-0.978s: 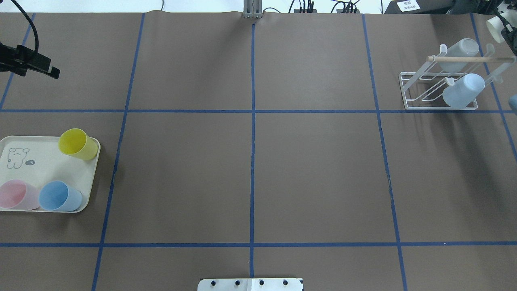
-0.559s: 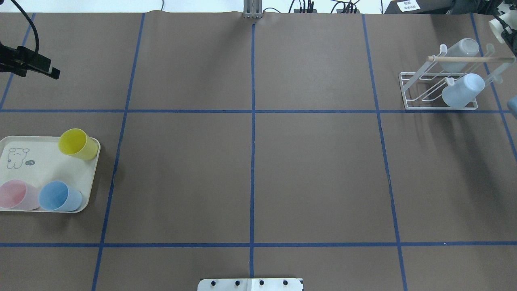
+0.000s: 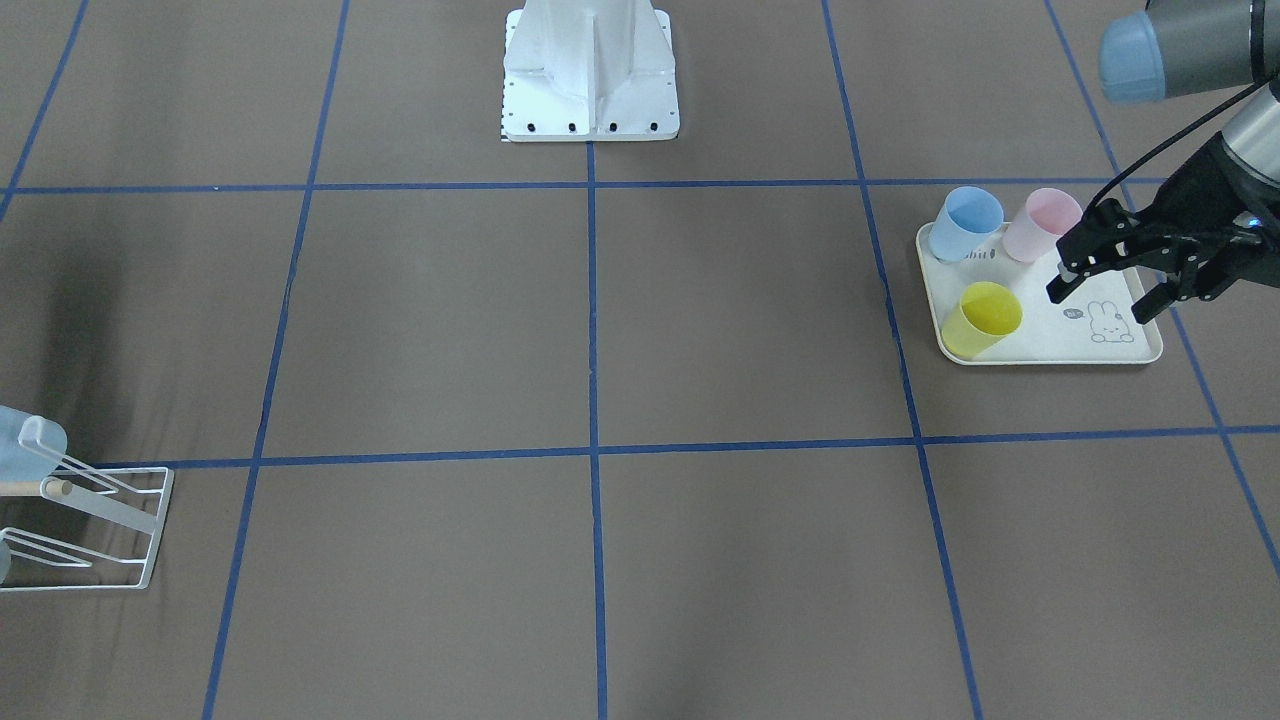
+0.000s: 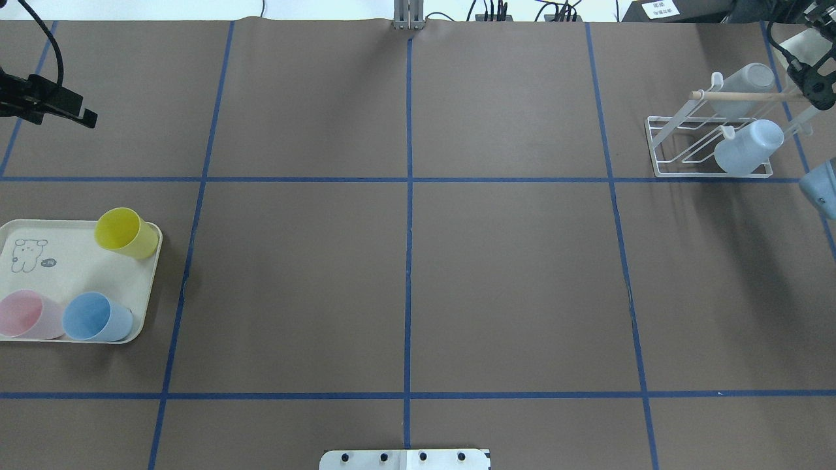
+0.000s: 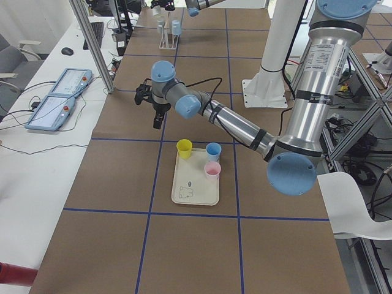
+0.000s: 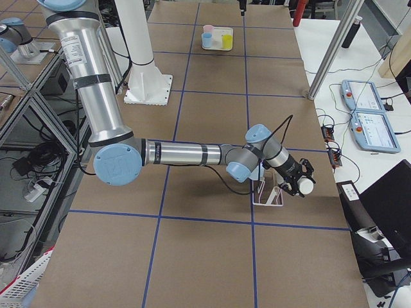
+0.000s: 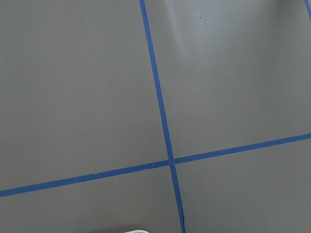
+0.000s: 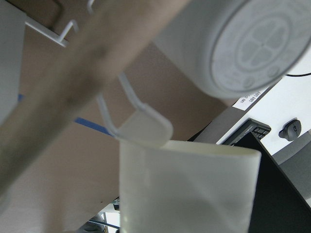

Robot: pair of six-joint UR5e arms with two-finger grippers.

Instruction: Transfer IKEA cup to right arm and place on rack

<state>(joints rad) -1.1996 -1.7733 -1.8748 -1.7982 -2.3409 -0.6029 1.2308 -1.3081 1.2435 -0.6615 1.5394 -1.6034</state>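
My right gripper is shut on a white IKEA cup, held at the far right end of the white wire rack. In the right wrist view a rack prong tip touches the cup's rim, under the wooden dowel. The rack carries a whitish cup and a pale blue one. My left gripper is open and empty, hovering over the far side of the cream tray.
On the tray stand a yellow cup, a pink cup and a blue cup. The right arm's blue joint cap hangs beside the rack. Brown table with blue tape lines.
The right arm has come in toward the rack: its gripper with the white cup now sits at the dowel's end, and its blue joint cap shows further into view. The left arm is still.
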